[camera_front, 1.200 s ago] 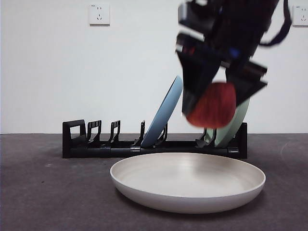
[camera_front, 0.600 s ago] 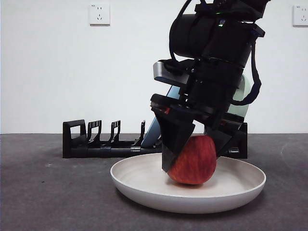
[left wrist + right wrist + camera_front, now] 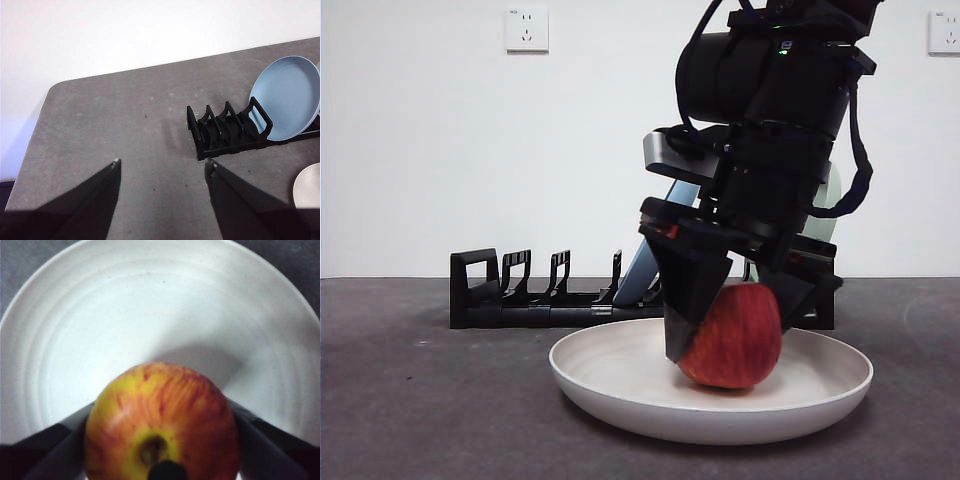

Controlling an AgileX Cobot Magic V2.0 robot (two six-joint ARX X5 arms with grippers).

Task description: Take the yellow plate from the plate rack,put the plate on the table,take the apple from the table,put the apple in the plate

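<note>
Front view shows the apple (image 3: 735, 337) sitting low inside the yellow plate (image 3: 620, 385), its underside at or just above the plate's floor; whether it rests there fully cannot be told. The right gripper (image 3: 735, 320) comes down from above and holds the apple between its two black jaws, one on each flank of the fruit. In the right wrist view the right gripper (image 3: 162, 440) has the apple (image 3: 161, 422) pinched between the jaws, stem dimple facing the camera, and the cream floor of the yellow plate (image 3: 100, 330) spreads out beyond it with its raised rim curving round on all sides. Bare plate surface lies between the apple and the rim wherever the rim shows.

Behind the gripper stands the plate rack (image 3: 510, 295), long and black, with a light blue plate (image 3: 640, 275) leaning in one slot and a pale green plate (image 3: 828, 200) showing at the arm's far side. The rack's slots away from the arm hold nothing. The table (image 3: 420, 400) lies open around the plate's outer edge.

The left gripper (image 3: 162, 167) hangs with jaws spread apart over bare table (image 3: 110, 125), well away from the work, with the plate rack (image 3: 225, 132), the light blue plate (image 3: 285, 97) and a sliver of the yellow plate's (image 3: 307, 185) rim beyond it.
</note>
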